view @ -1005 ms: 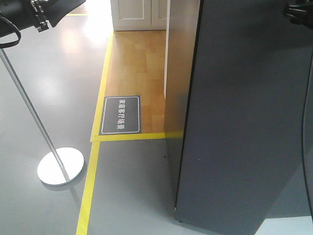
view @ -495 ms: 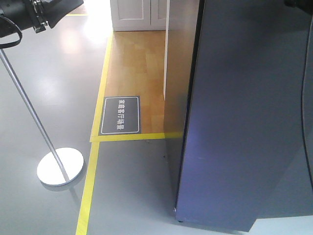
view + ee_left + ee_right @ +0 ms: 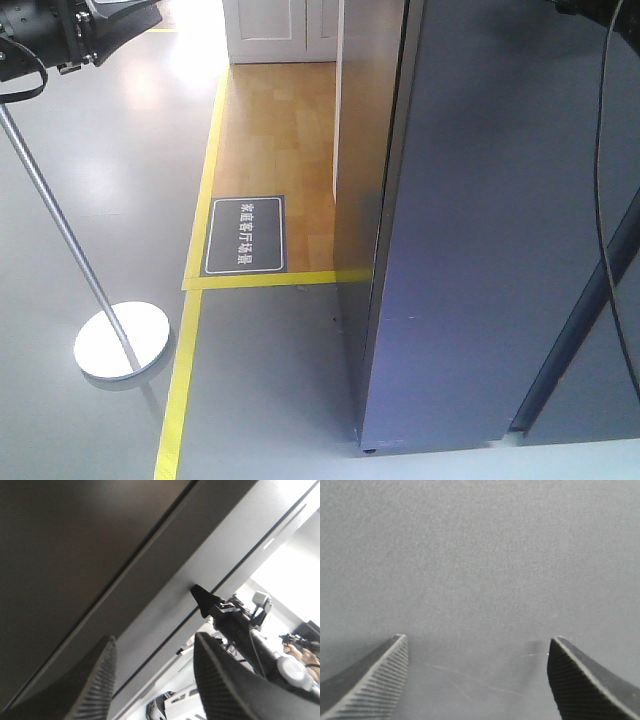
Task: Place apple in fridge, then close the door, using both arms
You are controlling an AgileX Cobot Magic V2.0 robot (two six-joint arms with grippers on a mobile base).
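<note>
The dark grey fridge (image 3: pixel 362 180) fills the right of the front view, and the grey outer face of its door (image 3: pixel 500 250) is turned toward me. No white interior shows. The apple is out of view. My right gripper (image 3: pixel 477 637) is open, its ribbed fingertips (image 3: pixel 395 652) close to the flat grey door face (image 3: pixel 480 555) with nothing between them. My left gripper (image 3: pixel 154 637) is open and empty beside a grey panel edge of the fridge (image 3: pixel 165 585). The left arm (image 3: pixel 70 30) sits at the top left of the front view.
A metal pole on a round white base (image 3: pixel 120 340) stands on the grey floor at the left. Yellow floor tape (image 3: pixel 185 380) borders a wooden floor patch with a dark sign (image 3: pixel 246 235). A black cable (image 3: pixel 600 150) and a dark slanted bar (image 3: pixel 575 320) cross the door face.
The door face has swung farther away, so its lower edge sits higher in view. The right arm has shifted in the top right corner. A slanted bar now shows at the lower right.
</note>
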